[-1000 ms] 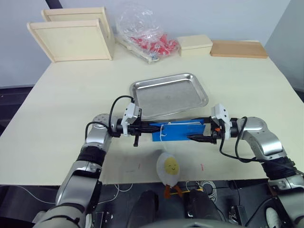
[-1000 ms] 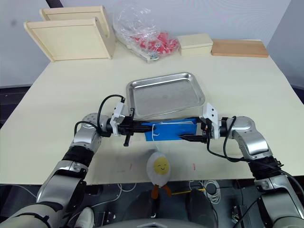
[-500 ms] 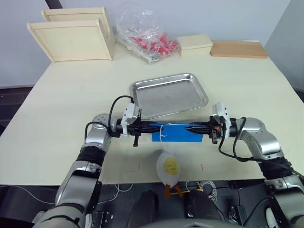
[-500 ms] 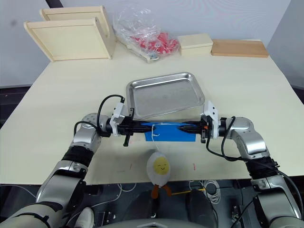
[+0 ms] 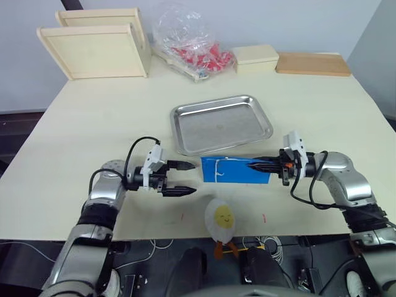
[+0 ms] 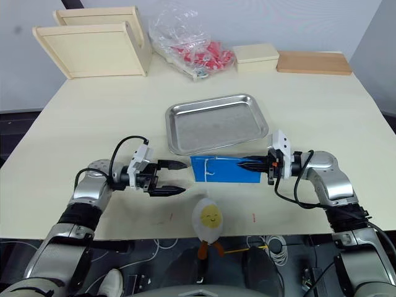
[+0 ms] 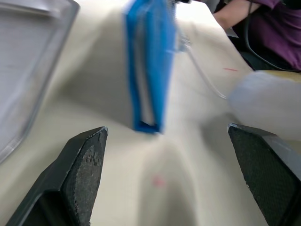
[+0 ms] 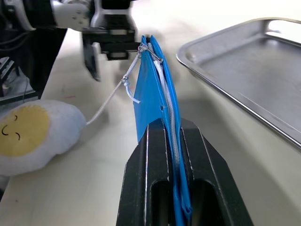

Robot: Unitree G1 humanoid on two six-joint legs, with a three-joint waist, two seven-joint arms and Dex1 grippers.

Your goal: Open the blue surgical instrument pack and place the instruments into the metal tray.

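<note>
While my right gripper [image 8: 175, 141] pinches its end, the flat blue fabric instrument pack [image 5: 235, 170] lies closed just before the shallow steel tray [image 5: 221, 123].
My left gripper [image 5: 176, 178] gapes empty beside the pack; it looks light and floppy, so I'd take its free edge.

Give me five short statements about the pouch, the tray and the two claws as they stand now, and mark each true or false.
1. The right claw is shut on the blue surgical instrument pack. True.
2. The left claw grips the pack's other end. False: it is open and apart from the pack, off to its left.
3. The metal tray already holds instruments. False: nothing lies in it.
4. The pack lies between the tray and the egg-shaped plush toy. True.
5. The pack is spread open with its lining showing. False: it is folded shut, and a white cord hangs from one end.
</note>
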